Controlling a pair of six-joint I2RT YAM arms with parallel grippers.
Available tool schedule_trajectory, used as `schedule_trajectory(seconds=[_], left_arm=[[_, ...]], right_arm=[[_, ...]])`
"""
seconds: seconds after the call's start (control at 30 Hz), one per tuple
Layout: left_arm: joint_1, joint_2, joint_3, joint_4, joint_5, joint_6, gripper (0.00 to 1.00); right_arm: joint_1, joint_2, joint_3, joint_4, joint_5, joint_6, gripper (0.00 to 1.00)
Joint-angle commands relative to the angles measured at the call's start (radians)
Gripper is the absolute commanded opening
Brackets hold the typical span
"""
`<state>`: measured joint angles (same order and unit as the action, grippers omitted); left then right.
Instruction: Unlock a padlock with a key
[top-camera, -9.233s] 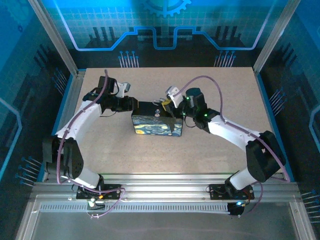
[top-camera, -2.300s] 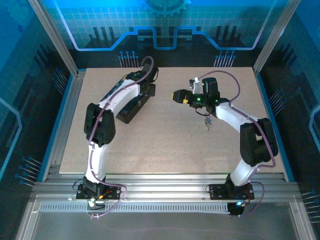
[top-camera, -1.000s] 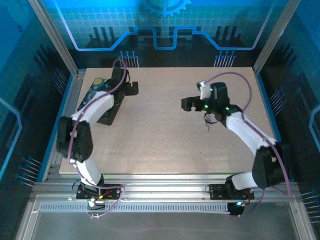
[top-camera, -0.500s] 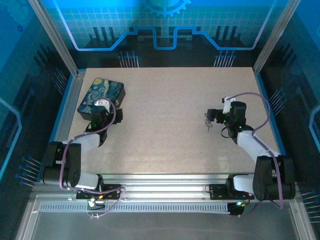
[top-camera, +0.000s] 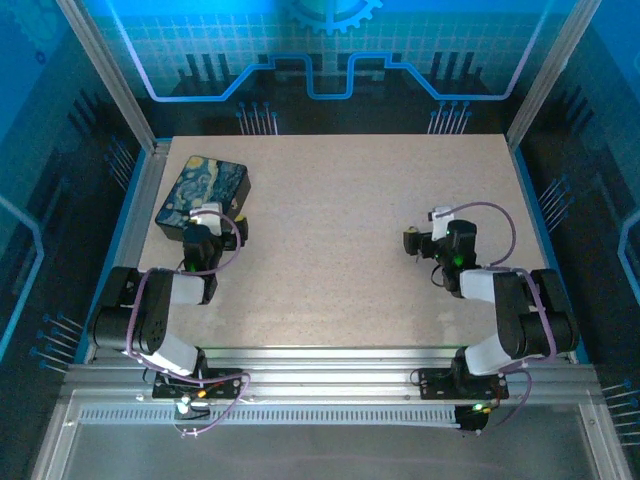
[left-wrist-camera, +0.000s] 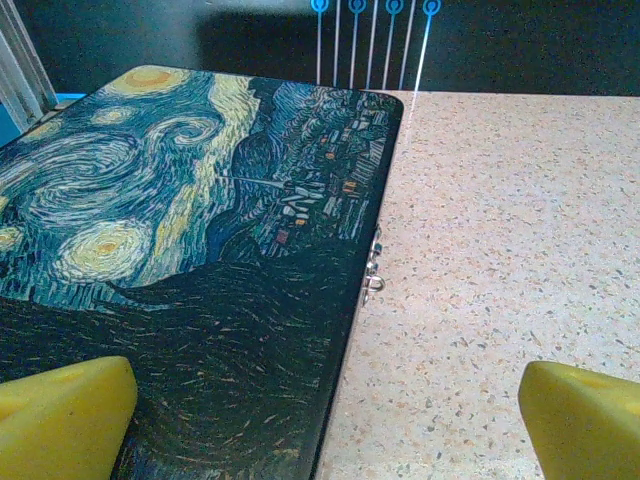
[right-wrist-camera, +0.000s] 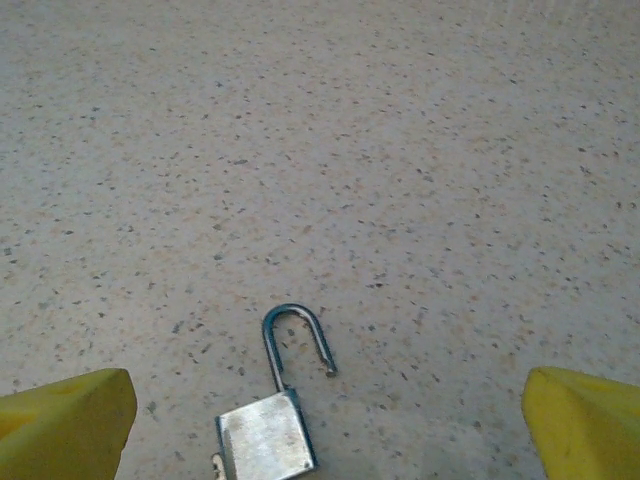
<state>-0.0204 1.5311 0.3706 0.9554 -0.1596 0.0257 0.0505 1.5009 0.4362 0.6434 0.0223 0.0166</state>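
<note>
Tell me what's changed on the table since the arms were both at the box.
The starry-night box went from the middle of the table to its far left corner, where the left fingers let it go. Both arms drew back toward their bases, fingers open. The padlock, shackle open, has gone from the box to the right, before the right fingers.

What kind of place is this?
Probably a robot test booth: a left arm and right arm at a speckled table, metal frame posts around it, and a small padlock to practise on.
</note>
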Motion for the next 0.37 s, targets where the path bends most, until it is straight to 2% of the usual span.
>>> schedule_trajectory(seconds=[0.0, 0.33], left_arm=[[0.001, 0.019, 0.011, -0.032, 0.041, -0.021, 0.99], [0.008, 0.02, 0.016, -0.041, 0.071, -0.019, 0.99]], right_arm=[[0.001, 0.005, -0.005, 0.111, 0.005, -0.029, 1.0], [-0.004, 0.004, -0.004, 0.11, -0.007, -0.026, 1.0]])
